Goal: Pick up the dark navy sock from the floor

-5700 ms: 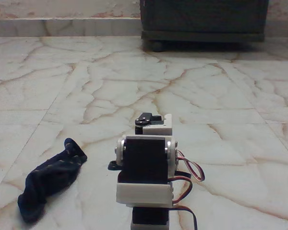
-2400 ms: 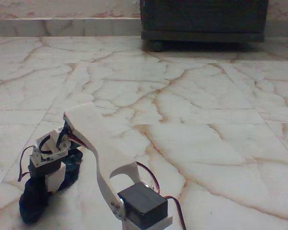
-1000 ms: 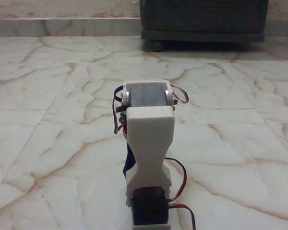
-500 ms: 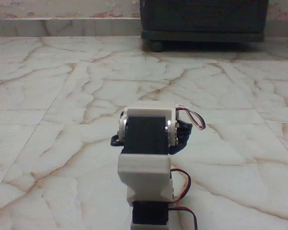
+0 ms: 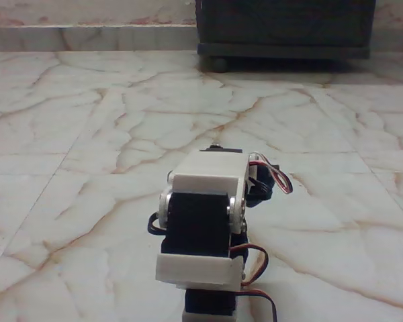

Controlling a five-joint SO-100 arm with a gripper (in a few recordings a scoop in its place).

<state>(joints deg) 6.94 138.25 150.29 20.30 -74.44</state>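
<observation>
My white and black arm [image 5: 203, 215] stands folded at the bottom centre of the fixed view, seen from behind. Its upper link and servo block hide the gripper on the far side. A small lump of dark navy sock [image 5: 256, 193] peeks out past the arm's right side, lifted off the floor [image 5: 87, 134], so the gripper seems shut on it. The rest of the sock is hidden behind the arm. No sock lies on the cream marble tiles at the left.
A dark cabinet [image 5: 285, 27] on small feet stands at the back right against the wall's skirting [image 5: 87, 33]. Red and black wires [image 5: 258, 258] loop out at the arm's right. Open tile lies to the left, right and far side.
The arm has folded lower and nearer since half a second ago, its top link tipping forward. The dark fabric stays beside its right side. Earlier the sock was lifted from the left tiles.
</observation>
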